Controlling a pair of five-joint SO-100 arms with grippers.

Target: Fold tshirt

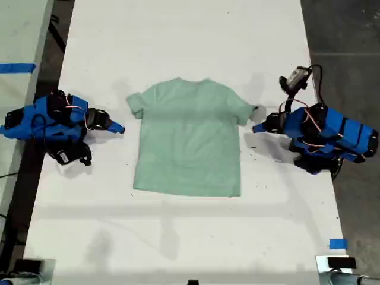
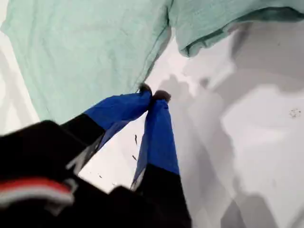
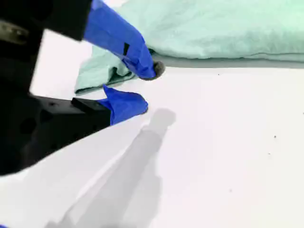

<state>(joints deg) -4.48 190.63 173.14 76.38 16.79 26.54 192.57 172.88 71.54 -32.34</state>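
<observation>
My first gripper [image 2: 153,93], jaws pressed together on nothing, points at the tshirt's [image 1: 189,139] side edge just below a sleeve. My second gripper [image 3: 142,88], jaws parted and empty, hovers by the other sleeve. The tshirt lies flat mid-table [image 1: 178,237], collar toward twelve o'clock in the exterior view.

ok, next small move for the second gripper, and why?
Probably ease my second gripper forward until its open jaws straddle the sleeve of the tshirt. The jaws hold nothing, the sleeve lies right at their tips, and the shirt lies flat, unfolded.
</observation>
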